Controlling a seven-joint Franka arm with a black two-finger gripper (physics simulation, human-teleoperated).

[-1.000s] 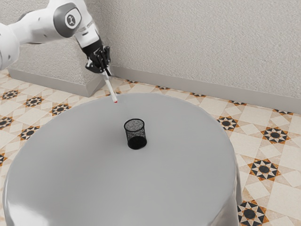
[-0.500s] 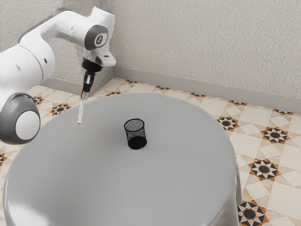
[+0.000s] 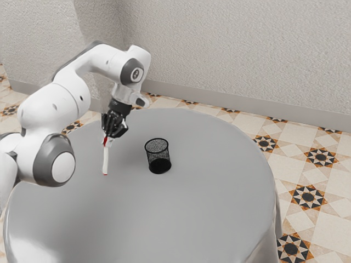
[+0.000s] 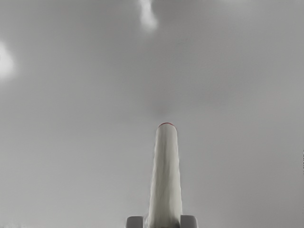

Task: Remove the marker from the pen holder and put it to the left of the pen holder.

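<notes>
White marker (image 3: 106,159) hangs nearly upright because gripper (image 3: 107,137) clamps its upper part from 2 sides, probably for easy lowering.

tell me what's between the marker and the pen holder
Just a bare stretch of the grey tabletop lies between the marker and the black mesh pen holder, as the exterior view shows.

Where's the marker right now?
My gripper is holding the marker, pointing down over the grey table, toward the exterior view's left from the pen holder.
</notes>
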